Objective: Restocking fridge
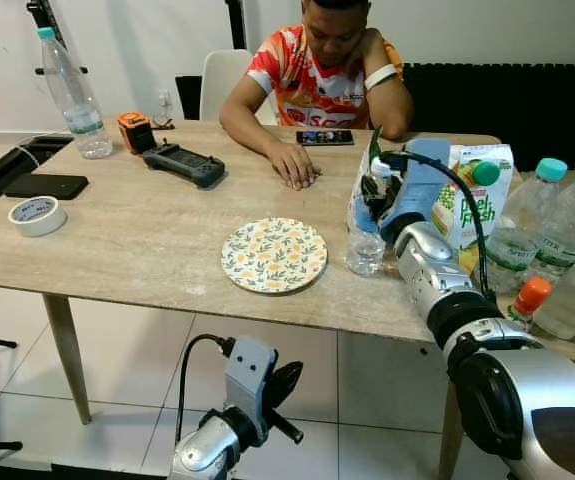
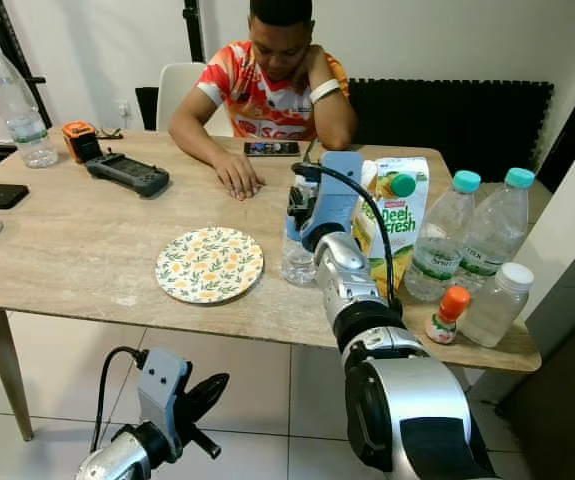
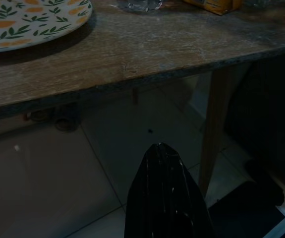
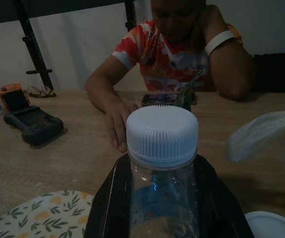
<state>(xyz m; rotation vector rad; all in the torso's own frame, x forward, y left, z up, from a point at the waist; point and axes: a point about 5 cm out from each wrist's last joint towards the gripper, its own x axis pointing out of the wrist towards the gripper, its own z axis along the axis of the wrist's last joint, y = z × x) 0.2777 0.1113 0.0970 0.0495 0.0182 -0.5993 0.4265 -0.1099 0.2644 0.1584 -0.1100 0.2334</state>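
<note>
- The left gripper point(image 1: 285, 400) hangs low in front of the table point(image 1: 147, 250), over bare floor, its fingers pressed together.
- The right gripper point(image 4: 162, 198) pinches a clear bottle with a white cap point(image 4: 162, 136) near the table's front edge.
- A flowery plate point(image 1: 273, 254) lies beside it, with bare tabletop around it.
- Behind sits a juice carton point(image 2: 399, 215), and a person point(image 1: 317, 70) at the far edge.

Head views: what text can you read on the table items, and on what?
"Peel Fresh", with its first letter part hidden, on the juice carton.
Labels on the two teal-capped bottles and the bottle at the far left: too small to read.
White lettering on the person's shirt: partly hidden, not readable.
Bottle in the right gripper: no readable text.
</note>
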